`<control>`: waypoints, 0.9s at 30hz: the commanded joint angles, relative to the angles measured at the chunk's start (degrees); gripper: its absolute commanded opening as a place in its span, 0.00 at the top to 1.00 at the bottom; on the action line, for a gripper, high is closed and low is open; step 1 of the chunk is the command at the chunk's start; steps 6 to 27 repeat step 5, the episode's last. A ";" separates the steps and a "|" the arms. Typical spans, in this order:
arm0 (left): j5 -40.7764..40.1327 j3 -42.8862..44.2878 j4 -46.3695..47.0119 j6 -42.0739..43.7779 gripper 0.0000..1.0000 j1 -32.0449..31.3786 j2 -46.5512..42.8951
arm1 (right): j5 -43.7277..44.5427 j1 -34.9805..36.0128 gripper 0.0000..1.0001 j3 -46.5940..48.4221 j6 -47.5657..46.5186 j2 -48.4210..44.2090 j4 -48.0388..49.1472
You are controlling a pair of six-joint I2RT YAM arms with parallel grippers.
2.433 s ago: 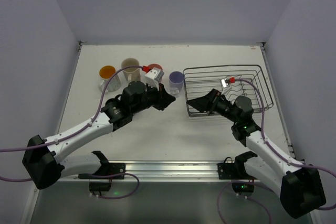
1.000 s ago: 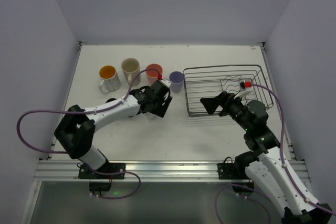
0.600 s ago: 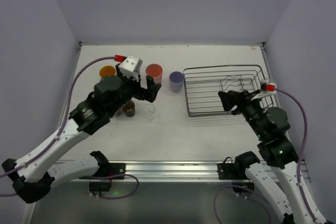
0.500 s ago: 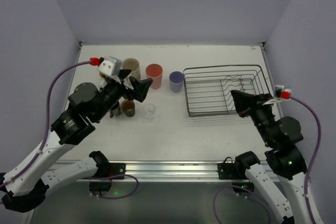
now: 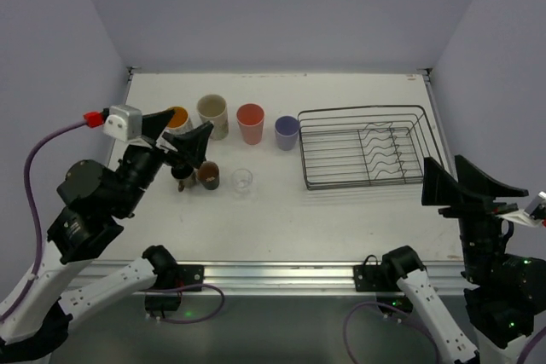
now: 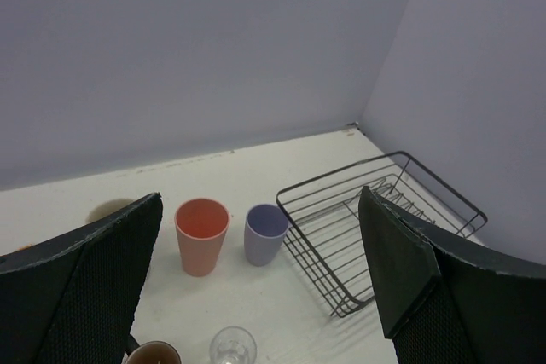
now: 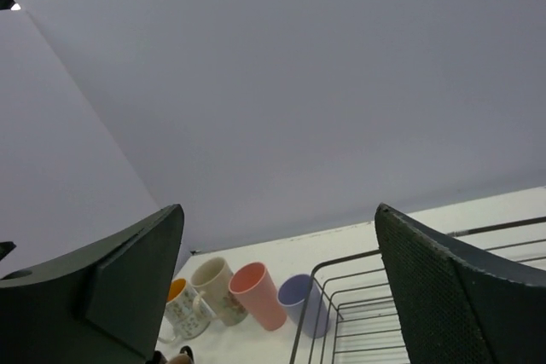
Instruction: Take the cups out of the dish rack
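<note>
Dish rack (image 5: 341, 159) looks empty; six cups (image 5: 250, 122) on tabletop (image 5: 341, 219), so task approx. done. Left gripper (image 5: 181, 131) & right gripper (image 5: 465, 185): jaws wide, nothing held.

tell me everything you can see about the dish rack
The dish rack is a rectangular basket of thin dark metal wire, with low sides, rounded corners and a row of wavy dividers in its right half. It sits flat on the white table, just right of the lavender cup. It holds no cups, and nothing else rests on it.
</note>
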 commanded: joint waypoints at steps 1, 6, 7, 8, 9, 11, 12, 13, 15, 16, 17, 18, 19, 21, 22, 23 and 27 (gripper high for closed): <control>-3.36 -1.33 3.85 1.97 0.00 -0.14 -3.32 | 2.17 0.03 0.02 -0.37 -0.46 -0.16 -1.11; -5.29 -2.56 2.98 2.24 0.00 -0.14 -3.68 | 1.73 0.03 0.01 -1.95 0.07 1.15 -0.93; -5.29 -2.56 2.98 2.24 0.00 -0.14 -3.68 | 1.73 0.03 0.01 -1.95 0.07 1.15 -0.93; -5.29 -2.56 2.98 2.24 0.00 -0.14 -3.68 | 1.73 0.03 0.01 -1.95 0.07 1.15 -0.93; -5.29 -2.56 2.98 2.24 0.00 -0.14 -3.68 | 1.73 0.03 0.01 -1.95 0.07 1.15 -0.93; -5.29 -2.56 2.98 2.24 0.00 -0.14 -3.68 | 1.73 0.03 0.01 -1.95 0.07 1.15 -0.93; -5.29 -2.56 2.98 2.24 0.00 -0.14 -3.68 | 1.73 0.03 0.01 -1.95 0.07 1.15 -0.93; -5.29 -2.56 2.98 2.24 0.00 -0.14 -3.68 | 1.73 0.03 0.01 -1.95 0.07 1.15 -0.93; -5.29 -2.56 2.98 2.24 0.00 -0.14 -3.68 | 1.73 0.03 0.01 -1.95 0.07 1.15 -0.93; -5.29 -2.56 2.98 2.24 0.00 -0.14 -3.68 | 1.73 0.03 0.01 -1.95 0.07 1.15 -0.93; -5.29 -2.56 2.98 2.24 0.00 -0.14 -3.68 | 1.73 0.03 0.01 -1.95 0.07 1.15 -0.93; -5.29 -2.56 2.98 2.24 0.00 -0.14 -3.68 | 1.73 0.03 0.01 -1.95 0.07 1.15 -0.93; -5.29 -2.56 2.98 2.24 0.00 -0.14 -3.68 | 1.73 0.03 0.01 -1.95 0.07 1.15 -0.93; -5.29 -2.56 2.98 2.24 0.00 -0.14 -3.68 | 1.73 0.03 0.01 -1.95 0.07 1.15 -0.93; -5.29 -2.56 2.98 2.24 0.00 -0.14 -3.68 | 1.73 0.03 0.01 -1.95 0.07 1.15 -0.93; -5.29 -2.56 2.98 2.24 0.00 -0.14 -3.68 | 1.73 0.03 0.01 -1.95 0.07 1.15 -0.93; -5.29 -2.56 2.98 2.24 0.00 -0.14 -3.68 | 1.73 0.03 0.01 -1.95 0.07 1.15 -0.93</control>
